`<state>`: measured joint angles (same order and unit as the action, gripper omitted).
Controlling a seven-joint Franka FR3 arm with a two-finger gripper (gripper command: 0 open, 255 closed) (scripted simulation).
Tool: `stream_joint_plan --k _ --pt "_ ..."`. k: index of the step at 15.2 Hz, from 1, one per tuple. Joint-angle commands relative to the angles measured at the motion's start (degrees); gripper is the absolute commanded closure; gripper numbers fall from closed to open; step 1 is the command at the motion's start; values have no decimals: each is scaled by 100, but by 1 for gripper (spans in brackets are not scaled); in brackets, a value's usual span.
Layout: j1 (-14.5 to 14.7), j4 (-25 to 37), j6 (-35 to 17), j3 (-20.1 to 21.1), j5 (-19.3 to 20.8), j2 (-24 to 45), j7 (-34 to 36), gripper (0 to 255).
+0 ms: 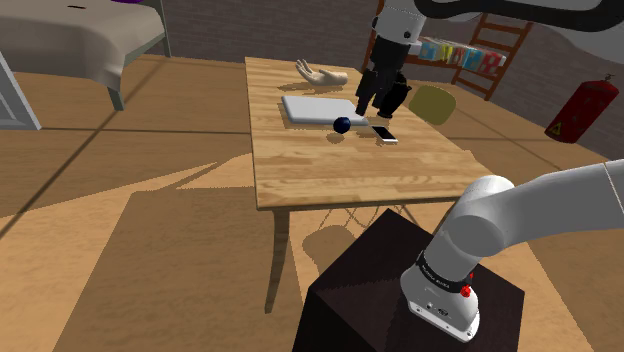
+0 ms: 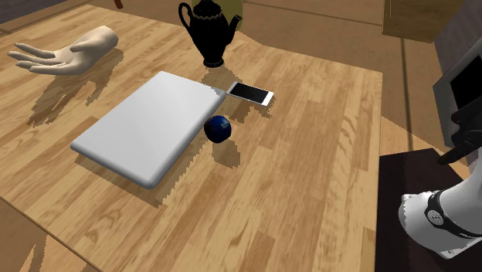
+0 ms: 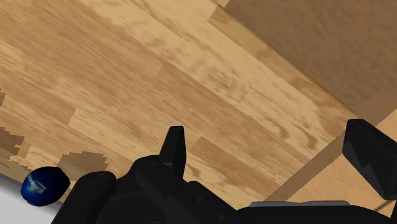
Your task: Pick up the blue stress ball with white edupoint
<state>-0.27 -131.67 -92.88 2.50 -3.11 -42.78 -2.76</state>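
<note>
Hovered with gripper (image 1: 372,106) spread wide, ball (image 1: 342,125) just lower left in shoulder view; risked closing on bare table (image 1: 330,180) unless recentred.

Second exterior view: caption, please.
Blue ball on wooden table beside a grey slab, near a phone, black teapot and model hand.

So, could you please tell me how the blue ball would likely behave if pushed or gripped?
Being round on a flat wooden table, the blue ball would probably roll at a nudge. The grey slab beside it might stop it that way. Its small size suggests it is light.
</note>
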Motion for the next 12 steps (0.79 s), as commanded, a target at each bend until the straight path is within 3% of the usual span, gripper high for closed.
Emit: stream_joint_plan --k 1,12 --pt "0 0 0 0 0 0 0 0" --pt "-246 -545 -1796 -1347 251 771 -1611 0"
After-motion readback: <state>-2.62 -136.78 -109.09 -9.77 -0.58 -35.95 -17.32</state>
